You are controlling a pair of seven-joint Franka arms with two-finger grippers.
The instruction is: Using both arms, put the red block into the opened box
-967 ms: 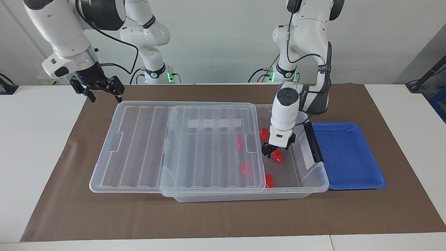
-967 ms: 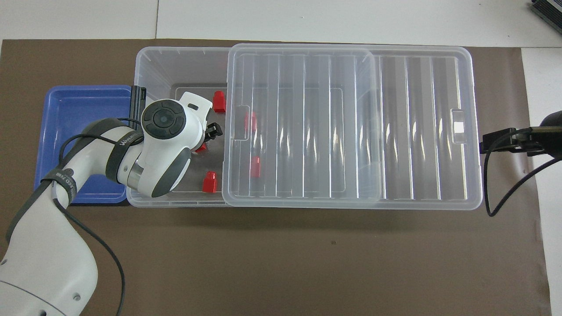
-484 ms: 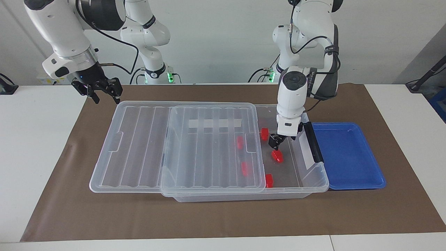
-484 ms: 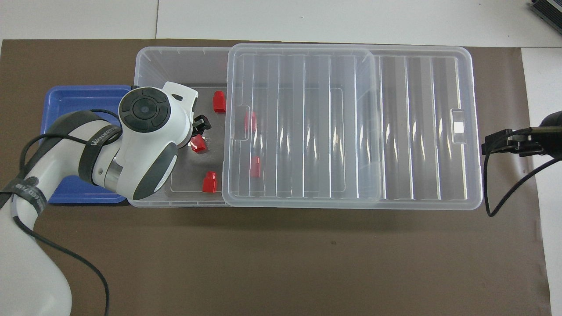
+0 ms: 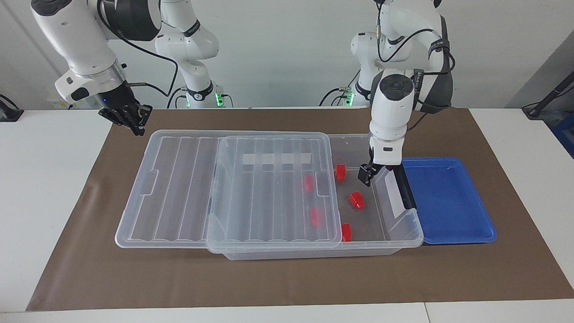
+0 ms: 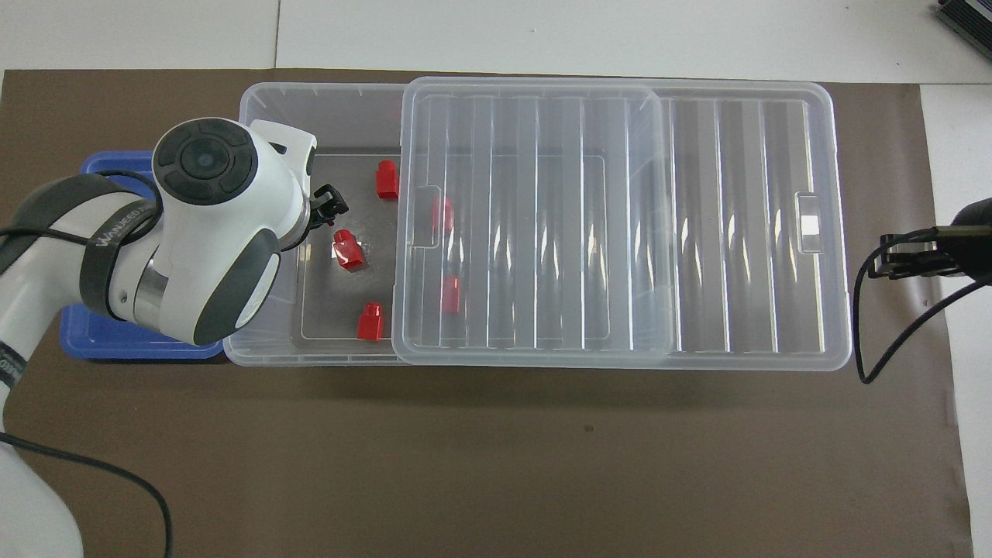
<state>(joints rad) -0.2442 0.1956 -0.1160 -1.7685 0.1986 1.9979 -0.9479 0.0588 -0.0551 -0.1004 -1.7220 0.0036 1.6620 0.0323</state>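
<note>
The red block [image 5: 357,200] [image 6: 348,250] lies tilted on the floor of the opened box [image 5: 314,255] [image 6: 310,101], in its uncovered end. My left gripper [image 5: 365,175] [image 6: 329,203] hangs open and empty above that end, clear of the block. Several more red blocks rest in the box: one [image 5: 341,172] [image 6: 387,180] close to the robots, one [image 5: 346,232] [image 6: 370,322] by the wall farthest from them, and two [image 5: 309,183] [image 5: 315,216] under the clear lid [image 5: 269,188] [image 6: 542,217]. My right gripper [image 5: 130,117] [image 6: 891,260] is shut on nothing, in the air off the lid's end.
A shallow blue tray [image 5: 448,202] [image 6: 116,341] sits against the box's black handle bar [image 5: 402,184], toward the left arm's end. The ribbed lid is slid toward the right arm's end and overhangs the box there. A brown mat [image 5: 287,282] covers the table.
My left gripper has risen off the red block and drifted toward the blue tray's end; the block stays on the box floor. My right gripper has shut its fingers.
</note>
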